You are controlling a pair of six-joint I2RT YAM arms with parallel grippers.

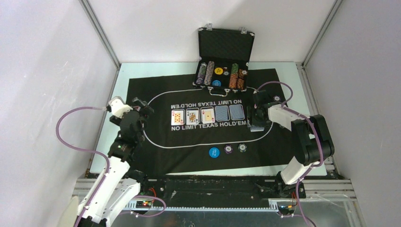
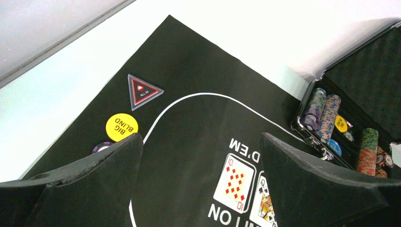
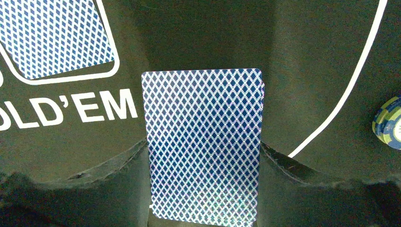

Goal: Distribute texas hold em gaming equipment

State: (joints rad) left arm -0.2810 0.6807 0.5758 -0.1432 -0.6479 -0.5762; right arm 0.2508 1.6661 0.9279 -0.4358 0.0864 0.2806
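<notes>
Five cards lie in a row at the centre of the black felt mat (image 1: 161, 156), between its two lines of lettering. Three face-up cards (image 1: 192, 116) are on the left and two face-down cards (image 1: 230, 113) on the right, side by side without overlap.

Right gripper (image 3: 202, 156): partly closed on a pack of blue-backed cards (image 3: 203, 109), one finger against each long edge. The pack's back faces the wrist camera. It sits just beside the right end of the card row, inside the white oval line. The number of cards in the pack, and whether it touches the mat, cannot be told.

Left gripper (image 2: 201, 151): jaws fully spread, nothing between them. It hangs near the left end of the oval, well apart from the card row.

Surrounding items:
- Blue chip (image 1: 214, 152), purple chip (image 1: 228, 150) and grey-green chip (image 1: 242, 148) sit in a line along the near side of the oval
- Yellow BIG BLIND button (image 2: 121, 126) and triangular ALL IN marker (image 2: 143, 91) lie outside the oval on the left; a second purple chip (image 2: 101, 147) beside the button is half hidden by the left finger
- A striped chip (image 3: 390, 122) lies outside the line, at the edge of the right wrist view
- Black case (image 1: 226, 47) stands open at the far edge of the mat, chip stacks in its tray
- The right arm covers the right end of the mat in the top view
</notes>
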